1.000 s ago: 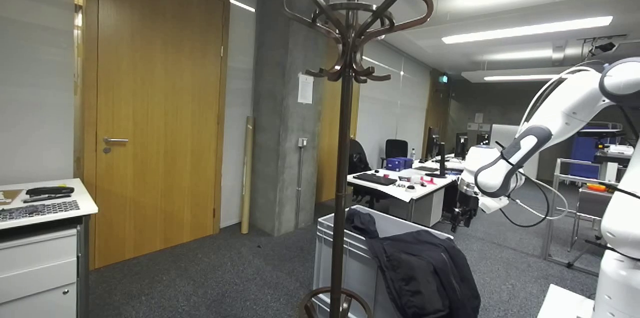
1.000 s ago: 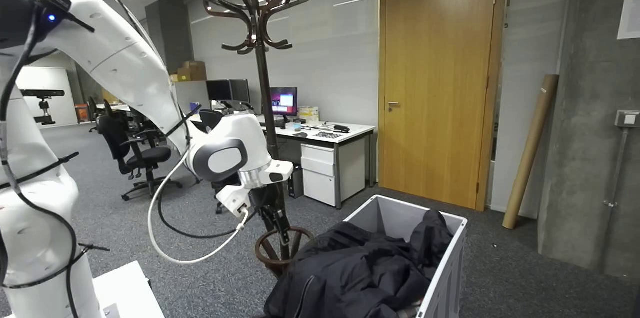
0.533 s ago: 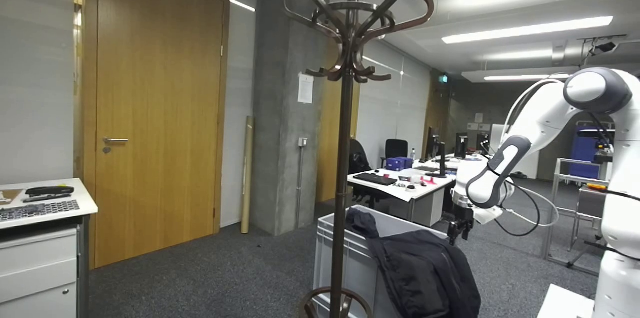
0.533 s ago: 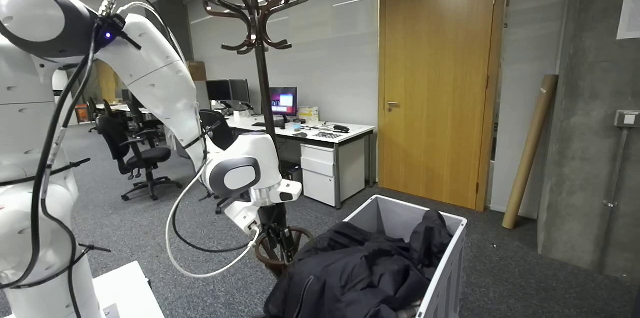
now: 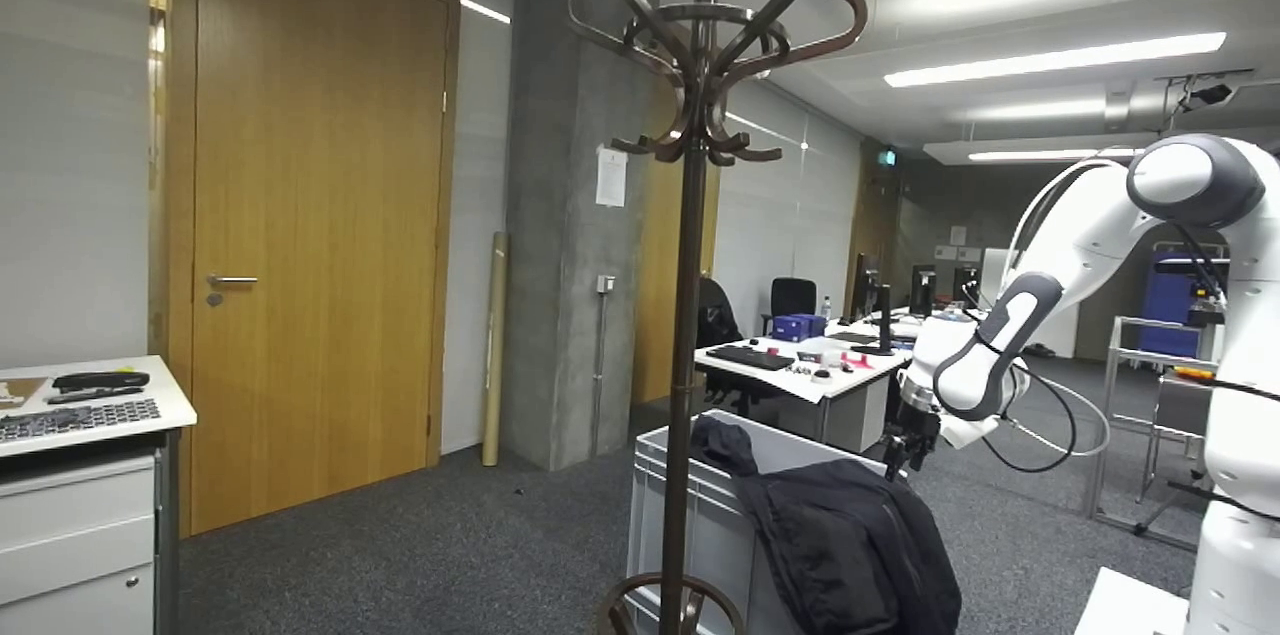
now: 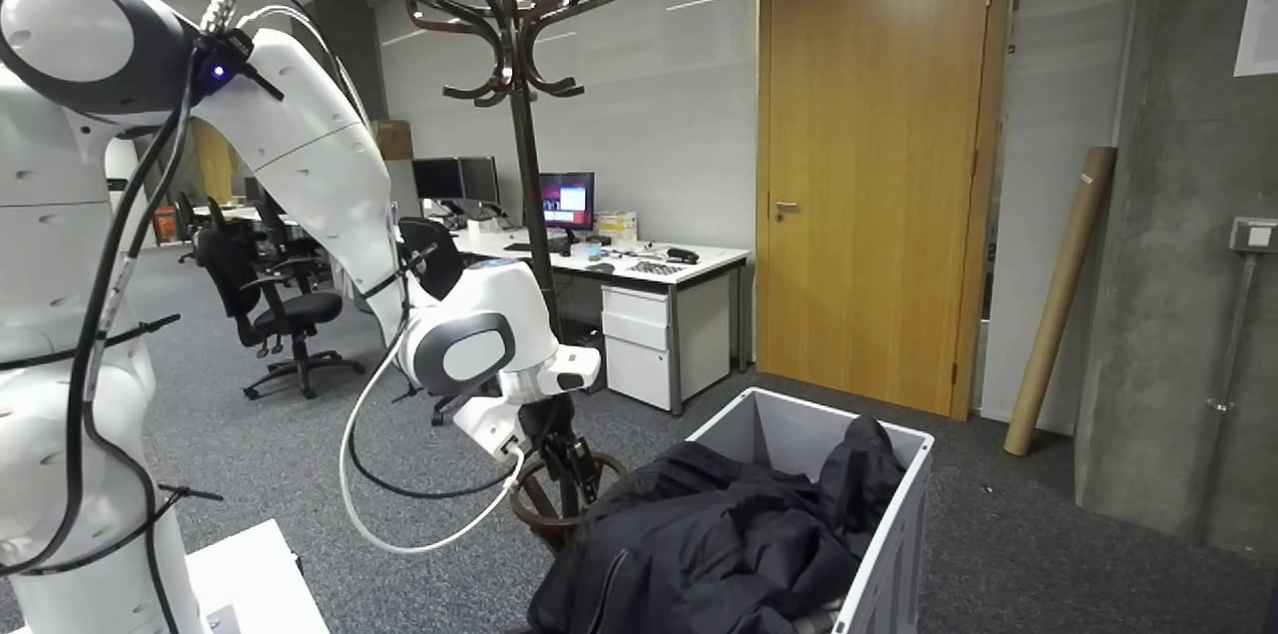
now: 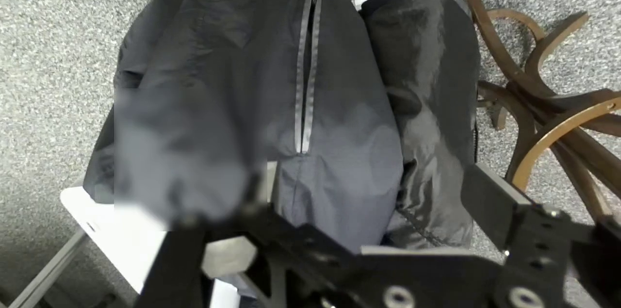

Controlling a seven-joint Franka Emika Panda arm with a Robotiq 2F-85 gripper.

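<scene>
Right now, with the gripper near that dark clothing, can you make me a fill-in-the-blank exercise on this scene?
1. The crate with dark clothing draped over its side is colored ____.
2. The gripper is not shut but ____.
3. In the wrist view, the coat stand shows on the picture's ____ side.
4. The paper on the concrete pillar is colored ____.
Missing words: gray; open; right; white.

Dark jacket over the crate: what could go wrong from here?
The open gripper hangs over loose cloth of the dark jacket, so closing might pinch only a shallow fold that slips out.
The jacket drapes over the rim of the grey crate, so lifting could snag or drag the crate.
The coat stand stands next to crate and jacket; a sideways swing could knock it.
</scene>
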